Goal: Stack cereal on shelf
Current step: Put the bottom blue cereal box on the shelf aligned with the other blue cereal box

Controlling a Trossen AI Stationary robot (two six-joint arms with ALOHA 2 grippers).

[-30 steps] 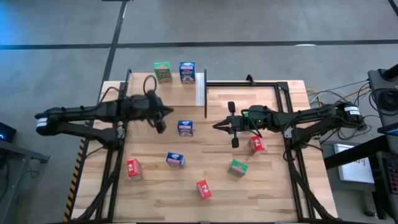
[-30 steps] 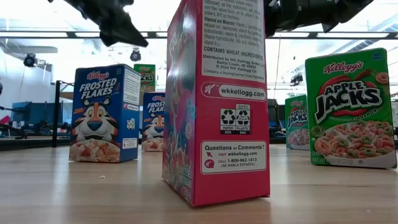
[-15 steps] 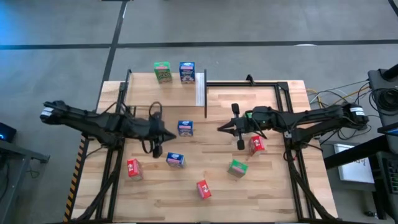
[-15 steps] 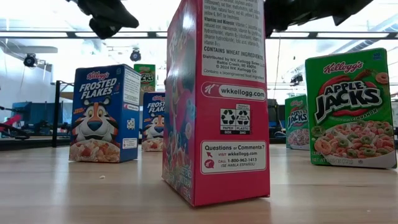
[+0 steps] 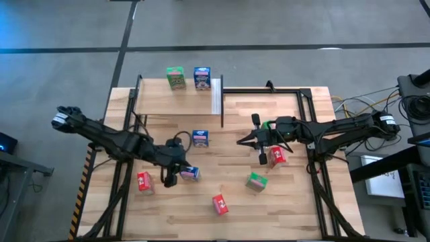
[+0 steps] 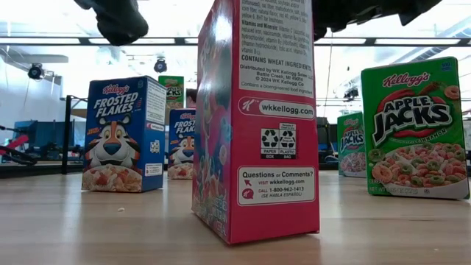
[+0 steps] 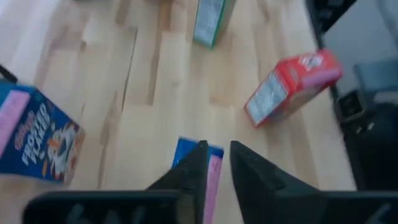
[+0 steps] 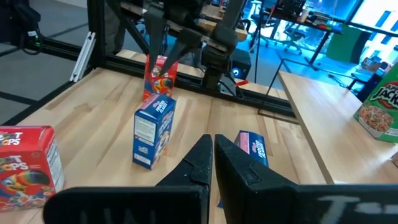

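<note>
**Left end effector over a blue box, right one beside a red box**

While sitting nearest the low camera, a red cereal box [image 6: 257,118] is standing upright on the counter [image 5: 282,202], with a Frosted Flakes box [image 6: 124,134] to one side of it and an Apple Jacks box [image 6: 416,126] to the other. Farther in, the left end effector [image 5: 169,176] is hovering just beside a blue box standing upright [image 5: 189,173], its fingers [image 7: 194,171] slightly parted and pinching nothing. Another red box [image 5: 143,181] is standing near it. Toward the middle, the right end effector [image 5: 259,149] is hanging beside a tilted red box [image 5: 277,156], fingers [image 8: 200,158] pressed nearly together and empty. Beyond, an upright blue box [image 5: 199,138] is standing alone. Farthest back, a green box [image 5: 175,77] and a blue box [image 5: 201,77] are standing side by side on the shelf [image 5: 151,86].
</note>
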